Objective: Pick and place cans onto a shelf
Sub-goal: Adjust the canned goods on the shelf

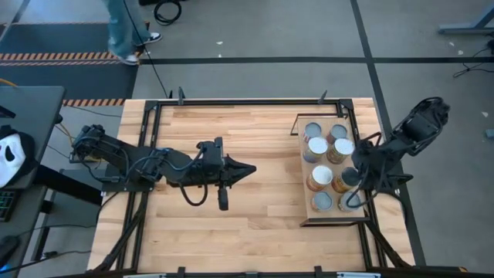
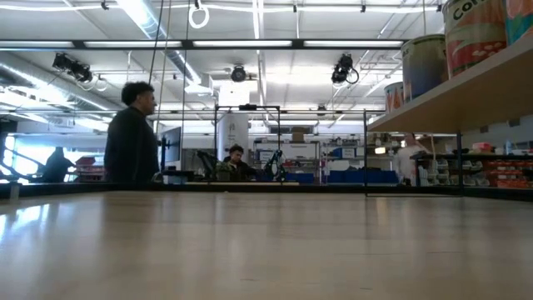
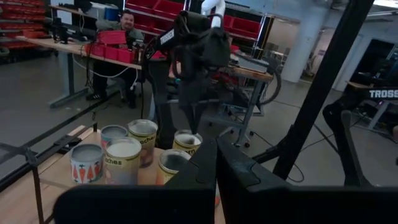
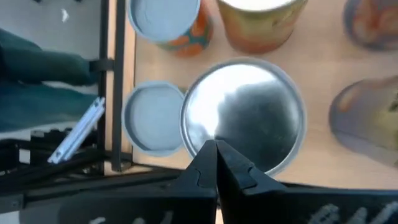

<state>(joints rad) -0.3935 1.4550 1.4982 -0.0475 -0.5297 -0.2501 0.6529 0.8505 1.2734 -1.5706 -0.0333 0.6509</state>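
The left gripper (image 1: pixel 248 169), a dark two-finger pincer, is held high over the bare middle of the large light plank tabletop (image 1: pixel 231 232). Its fingers are pressed together on nothing, as the left wrist view shows. No tin is standing near it; the planks around it are carrying nothing that the pictures show.

Well off beyond its tip, toward the right side of the table, the shelf (image 1: pixel 335 215), a narrow light-wood board in a thin black metal frame, is holding the cans (image 1: pixel 323 176). These small round tins, some with bright white tops, some silvery-grey, several with orange-brown sides, are standing upright in two close rows, about eight as far as can be counted.

The right gripper (image 1: pixel 356 179), the same dark pincer, is hanging directly over the shelf's right edge. Its fingers are also closed and empty. Straight beneath its tip, in the right wrist view, a wide silvery-topped can (image 4: pixel 249 121) is standing, with a smaller grey-topped tin (image 4: pixel 153 117) touching it on one side and further tins just past it.

Judging by this, the task is looking finished or all but finished: every visible tin is sitting on the board and neither pincer is carrying one. What remains appears to be only drawing the arms away.
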